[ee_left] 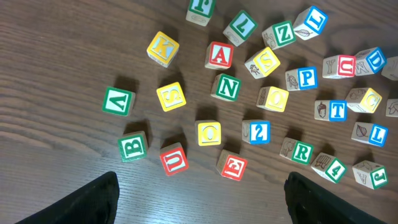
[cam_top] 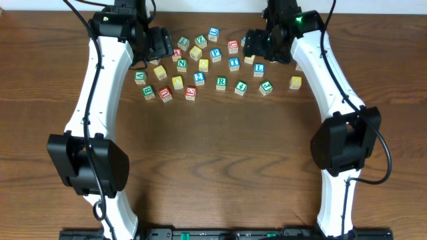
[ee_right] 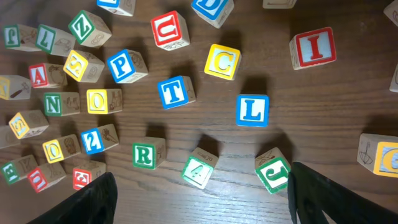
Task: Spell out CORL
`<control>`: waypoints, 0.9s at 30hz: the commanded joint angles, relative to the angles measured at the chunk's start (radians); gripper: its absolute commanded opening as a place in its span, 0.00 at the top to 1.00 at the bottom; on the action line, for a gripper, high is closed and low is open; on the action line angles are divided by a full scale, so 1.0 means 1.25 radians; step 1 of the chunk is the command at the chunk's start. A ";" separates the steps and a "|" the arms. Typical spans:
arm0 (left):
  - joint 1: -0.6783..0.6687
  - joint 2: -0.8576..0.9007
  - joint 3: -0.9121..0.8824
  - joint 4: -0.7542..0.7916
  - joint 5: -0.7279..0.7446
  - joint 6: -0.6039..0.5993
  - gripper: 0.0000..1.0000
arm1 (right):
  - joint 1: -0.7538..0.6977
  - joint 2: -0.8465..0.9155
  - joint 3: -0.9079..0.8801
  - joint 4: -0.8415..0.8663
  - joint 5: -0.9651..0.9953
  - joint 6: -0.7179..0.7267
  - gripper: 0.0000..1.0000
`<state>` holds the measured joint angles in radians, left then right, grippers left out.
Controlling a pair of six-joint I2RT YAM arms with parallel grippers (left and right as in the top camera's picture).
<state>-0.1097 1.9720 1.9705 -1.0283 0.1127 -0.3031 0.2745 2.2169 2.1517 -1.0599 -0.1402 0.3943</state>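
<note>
Overhead view: two white arms are seen reaching to the far side of a wooden table (cam_top: 213, 167), one on each flank of a scatter of lettered blocks (cam_top: 195, 53).
Right pincer (ee_right: 200, 177): held wide open and empty; only its two dark fingertips are shown, at the bottom corners of the right wrist view.
Left pincer (ee_left: 200, 183): likewise spread open, with nothing held.
Progress: no letters are lined up; the spelling is judged not yet begun.
C block (ee_right: 222, 61): yellow, found well ahead of the right pincer, just off centre toward the finger shown on the right, its faces turned slightly off the finger line.
L block (ee_right: 252, 110): blue, closer in than C, on the same side.
R block (ee_right: 148, 153): green, close ahead, toward the finger shown on the left.
O block (ee_left: 209, 132): yellow, placed straight ahead of the left pincer, midway between its fingers.
Nearer arm: the right is judged nearer for C, L and R; the left for O.
Long axis: none, as the blocks are cubes; a small wrist turn is judged needed to square with C.
</note>
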 commanded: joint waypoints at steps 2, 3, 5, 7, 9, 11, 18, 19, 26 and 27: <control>-0.002 -0.004 0.012 -0.006 -0.016 -0.010 0.16 | 0.000 -0.005 0.015 -0.002 0.009 0.017 0.16; -0.002 -0.004 0.012 -0.007 -0.016 -0.010 0.16 | -0.001 -0.005 0.015 -0.002 0.010 0.016 0.16; -0.002 -0.004 0.012 -0.008 -0.016 -0.010 0.16 | -0.001 -0.005 0.015 0.000 0.015 0.016 0.16; -0.002 -0.004 0.012 -0.008 -0.016 -0.010 0.16 | 0.000 -0.005 0.015 0.001 0.015 0.016 0.16; -0.002 -0.004 0.012 -0.008 -0.016 -0.010 0.16 | 0.004 -0.005 0.015 0.002 0.015 0.016 0.16; -0.002 -0.004 0.012 -0.008 -0.016 -0.010 0.16 | 0.008 -0.004 0.015 0.004 0.021 0.016 0.16; -0.002 -0.004 0.012 -0.009 -0.016 -0.010 0.16 | 0.012 -0.004 0.013 0.003 0.029 0.017 0.16; -0.002 -0.004 0.011 -0.009 -0.016 -0.010 0.16 | 0.012 -0.004 0.013 0.004 0.029 0.017 0.16; -0.002 0.000 -0.009 -0.008 -0.029 -0.011 0.17 | 0.012 -0.004 0.009 -0.005 0.029 0.044 0.17; -0.002 0.002 -0.009 -0.009 -0.038 -0.011 0.17 | 0.012 -0.004 0.009 -0.004 0.029 0.051 0.17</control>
<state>-0.1097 1.9720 1.9705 -1.0336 0.1009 -0.3111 0.2848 2.2169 2.1517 -1.0626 -0.1146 0.4183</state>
